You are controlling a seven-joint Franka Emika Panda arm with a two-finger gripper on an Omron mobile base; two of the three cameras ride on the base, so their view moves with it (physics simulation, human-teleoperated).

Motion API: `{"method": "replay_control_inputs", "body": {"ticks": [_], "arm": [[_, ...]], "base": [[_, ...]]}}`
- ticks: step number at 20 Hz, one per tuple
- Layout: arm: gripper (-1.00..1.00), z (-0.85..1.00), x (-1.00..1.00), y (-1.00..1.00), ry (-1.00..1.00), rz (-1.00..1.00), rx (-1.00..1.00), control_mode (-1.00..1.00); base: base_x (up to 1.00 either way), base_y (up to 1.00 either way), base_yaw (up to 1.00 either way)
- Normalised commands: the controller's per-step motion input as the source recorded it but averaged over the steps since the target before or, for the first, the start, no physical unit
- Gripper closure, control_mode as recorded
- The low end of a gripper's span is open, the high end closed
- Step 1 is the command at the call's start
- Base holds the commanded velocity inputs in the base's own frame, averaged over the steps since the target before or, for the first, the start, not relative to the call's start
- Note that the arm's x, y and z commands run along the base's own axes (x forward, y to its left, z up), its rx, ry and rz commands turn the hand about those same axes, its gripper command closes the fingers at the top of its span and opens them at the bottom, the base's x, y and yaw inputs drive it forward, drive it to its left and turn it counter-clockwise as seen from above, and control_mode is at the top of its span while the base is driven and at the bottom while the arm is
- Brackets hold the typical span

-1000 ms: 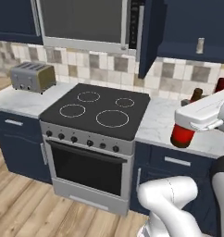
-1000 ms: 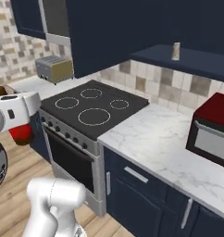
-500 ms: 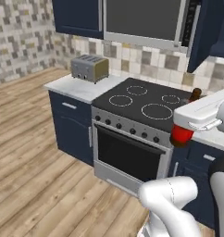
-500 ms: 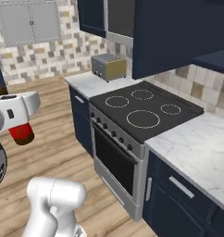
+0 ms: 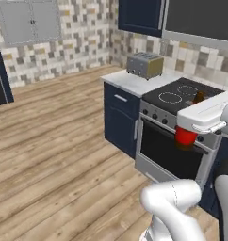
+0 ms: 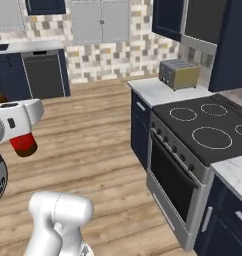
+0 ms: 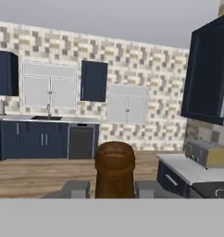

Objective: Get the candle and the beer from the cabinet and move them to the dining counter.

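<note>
My claw (image 7: 112, 187) is clamped on the beer (image 7: 115, 169): in the hand view the brown bottle stands upright between my two fingers (image 7: 74, 189), one on each side. In the left base view the bottle's red part (image 5: 185, 137) hangs under my wrist in front of the stove (image 5: 179, 136), clear of the bench (image 5: 134, 81) carrying the toaster (image 5: 144, 65), above wood floor (image 5: 59, 150).

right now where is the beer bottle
The beer is held in the gripper, its brown body rising between the fingertips in the hand view. In the left base view its red end hangs under the hand, before the stove.
</note>
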Motion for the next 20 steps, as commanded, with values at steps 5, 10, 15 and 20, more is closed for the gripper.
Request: {"method": "replay_control_inputs", "body": {"ticks": [5, 10, 15, 20], "arm": [[1.00, 0.00, 0.00, 0.00, 0.00, 0.00, 0.00, 1.00], [1.00, 0.00, 0.00, 0.00, 0.00, 0.00, 0.00, 1.00], [1.00, 0.00, 0.00, 0.00, 0.00, 0.00, 0.00, 1.00], [1.00, 0.00, 0.00, 0.00, 0.00, 0.00, 0.00, 1.00]], "base": [[-0.22, 0.49, 0.45], [-0.18, 0.46, 0.45], [-0.10, 0.44, 0.44], [-0.05, 0.44, 0.44]]}}
